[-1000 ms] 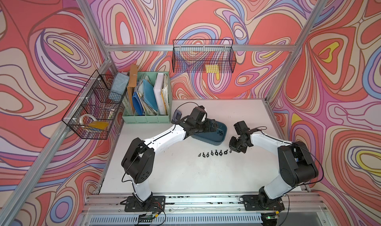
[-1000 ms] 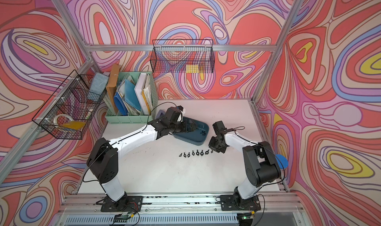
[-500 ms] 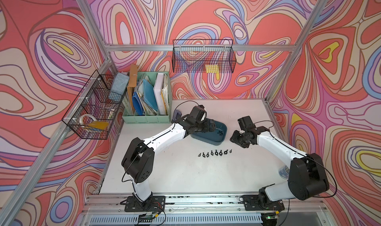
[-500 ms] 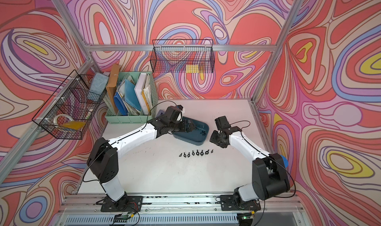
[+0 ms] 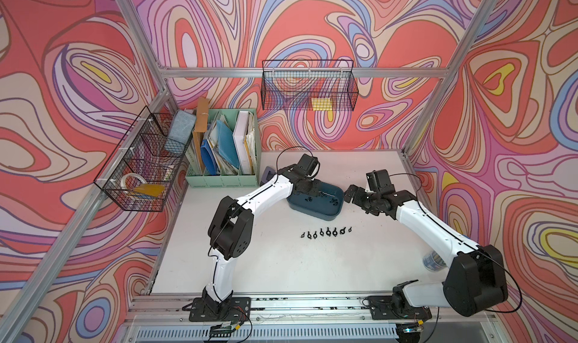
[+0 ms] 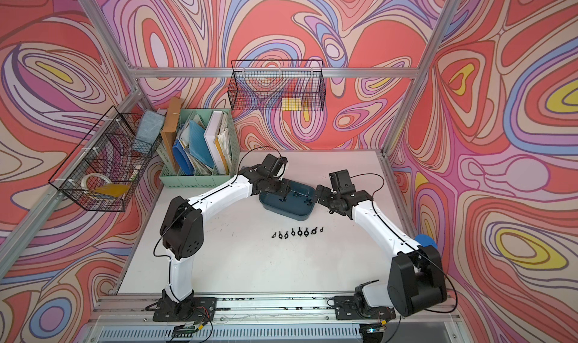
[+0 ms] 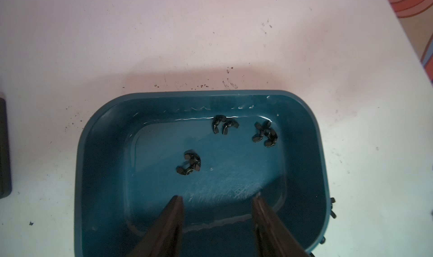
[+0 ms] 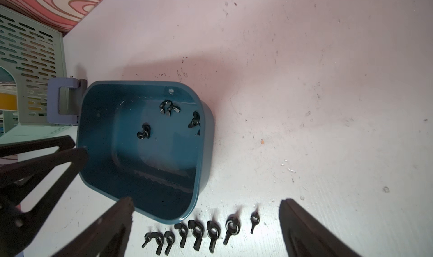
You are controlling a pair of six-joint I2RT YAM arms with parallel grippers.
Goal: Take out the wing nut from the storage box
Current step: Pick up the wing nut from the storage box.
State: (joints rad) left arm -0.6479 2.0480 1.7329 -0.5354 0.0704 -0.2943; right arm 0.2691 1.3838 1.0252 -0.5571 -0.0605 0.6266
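Looking down in both top views, the box (image 5: 314, 212) sat on the table (image 5: 281, 263) between the 2 arms, with the left gripper (image 5: 308, 190) over one end of it. Left wrist view: its jaws stood apart, empty, near wing nuts (image 7: 189, 165) lying on the box floor. Right wrist view: the right gripper (image 8: 206, 200) gaped wide, empty; a row (image 8: 199, 232) of 8 nuts lay just beside the box.

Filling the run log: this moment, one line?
left jaws: apart over dark teal plastic storage box | right jaws: open | black wing nuts: several inside
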